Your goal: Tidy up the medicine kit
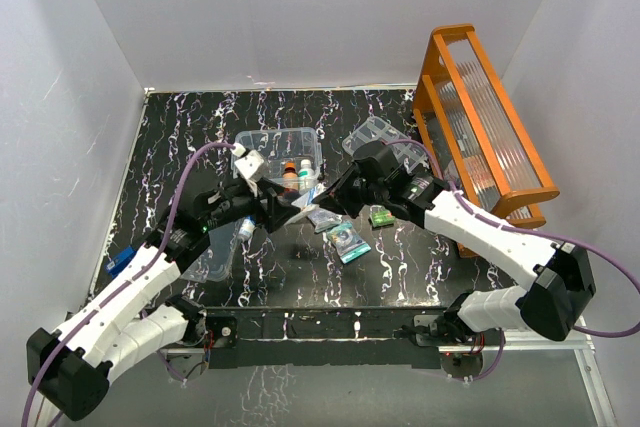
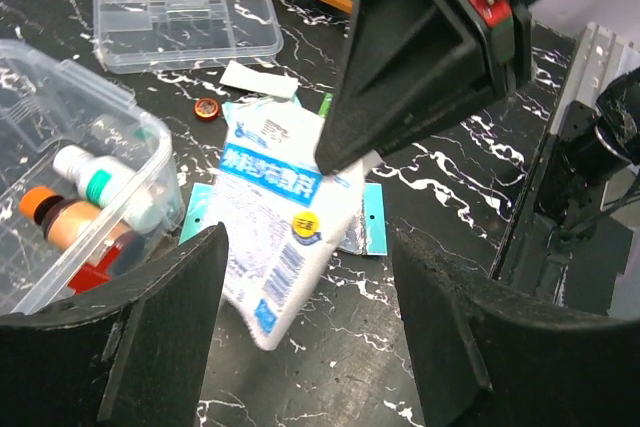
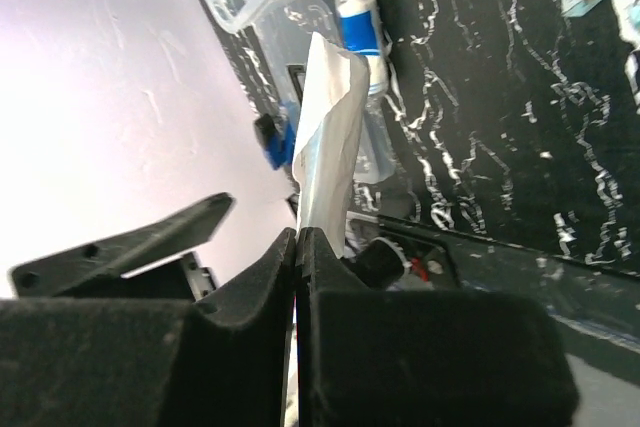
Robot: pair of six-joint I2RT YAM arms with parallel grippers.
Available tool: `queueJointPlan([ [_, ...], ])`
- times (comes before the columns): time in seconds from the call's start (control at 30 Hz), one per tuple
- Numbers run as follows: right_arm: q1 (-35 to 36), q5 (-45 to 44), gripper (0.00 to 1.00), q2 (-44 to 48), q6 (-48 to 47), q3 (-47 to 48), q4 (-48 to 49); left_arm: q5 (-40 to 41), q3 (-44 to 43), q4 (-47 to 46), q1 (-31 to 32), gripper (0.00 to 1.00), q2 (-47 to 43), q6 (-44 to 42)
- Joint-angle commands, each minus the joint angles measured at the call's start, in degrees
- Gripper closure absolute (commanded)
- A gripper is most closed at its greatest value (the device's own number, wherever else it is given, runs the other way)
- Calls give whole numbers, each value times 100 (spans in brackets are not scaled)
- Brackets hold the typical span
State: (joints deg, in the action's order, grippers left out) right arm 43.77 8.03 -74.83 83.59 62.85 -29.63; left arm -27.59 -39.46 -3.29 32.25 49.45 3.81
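Note:
The medicine kit's clear box [image 1: 305, 142] stands mid-table with two small bottles [image 2: 95, 182] inside. Its divided tray [image 1: 378, 135] lies to the right of the box, also seen as the tray [image 2: 185, 12]. My right gripper [image 1: 325, 192] is shut on the top corner of a white and blue packet [image 2: 275, 217], which hangs above the table beside the box [image 2: 120, 117]. The right wrist view shows that packet [image 3: 330, 137] edge-on between the closed right gripper [image 3: 298, 237]. My left gripper [image 2: 305, 347] is open just left of the packet, with its fingers [image 2: 160, 327] either side and not touching it.
Flat sachets [image 1: 347, 242] and a small green item [image 1: 381, 216] lie right of centre. A small red round item [image 2: 207, 107] sits near the tray. A tall orange rack [image 1: 480, 127] stands along the right edge. A blue item [image 1: 120, 262] lies at the left edge, and a small bottle [image 1: 246, 230] lies by the left arm.

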Motion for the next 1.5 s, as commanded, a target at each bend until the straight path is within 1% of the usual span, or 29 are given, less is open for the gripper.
queueJointPlan([
  [0.0, -12, -249, 100, 262, 1141, 524, -309, 124, 83, -471, 360, 35, 102, -672],
  [0.17, -12, -436, 100, 284, 1557, 932, -593, 593, -65, -618, 744, 35, 446, -1236],
  [0.27, -15, -418, 100, 289, 1738, 1065, -643, 950, -184, -612, 932, 39, 656, -1590],
  [0.37, -9, -388, 100, 312, 1812, 1125, -633, 1250, -184, -740, 1016, 47, 730, -1900],
  [0.5, -13, -369, 100, 328, 1834, 1118, -645, 1444, -171, -1001, 1033, 68, 695, -1898],
  [0.57, -13, -376, 100, 333, 1804, 1099, -649, 1439, -164, -1064, 1029, 72, 640, -1778],
  [0.67, -15, -409, 100, 350, 1745, 1019, -633, 1300, -154, -1127, 1029, 73, 584, -1545],
  [0.7, -10, -418, 100, 359, 1715, 992, -622, 1262, -164, -1108, 1033, 75, 596, -1475],
  [0.8, -19, -460, 100, 416, 1539, 840, -425, 1236, -177, -1072, 1028, 88, 652, -1265],
  [0.83, -31, -484, 93, 449, 1392, 782, -304, 1266, -180, -1065, 1029, 91, 672, -1195],
  [0.93, -100, -551, 53, 583, 834, 625, -7, 1386, -327, -908, 1029, 93, 764, -931],
  [0.97, -123, -609, 42, 650, 581, 574, 90, 1414, -403, -842, 1029, 94, 818, -832],
  [1.03, -148, -722, 28, 815, 71, 418, 363, 1511, -548, -782, 1029, 96, 919, -606],
  [1.1, -188, -870, 21, 995, -584, 294, 614, 1666, -682, -739, 1013, 96, 1022, -218],
  [1.17, -222, -979, 17, 1181, -1256, 168, 959, 1816, -844, -634, 960, 96, 1154, 159],
  [1.27, -238, -1150, 14, 1405, -2471, 23, 1323, 2129, -1265, -103, 715, 97, 1475, 841],
  [1.33, -246, -1103, 14, 1533, -3116, -107, 1645, 2153, -1562, 327, 432, 97, 1694, 1300],
  [1.37, -243, -1082, 14, 1570, -3382, -156, 1759, 2002, -1648, 418, 271, 98, 1747, 1533],
  [1.47, -250, -1017, 14, 1539, -4007, -164, 1901, 1159, -1781, 311, -275, 98, 1778, 2365],
])
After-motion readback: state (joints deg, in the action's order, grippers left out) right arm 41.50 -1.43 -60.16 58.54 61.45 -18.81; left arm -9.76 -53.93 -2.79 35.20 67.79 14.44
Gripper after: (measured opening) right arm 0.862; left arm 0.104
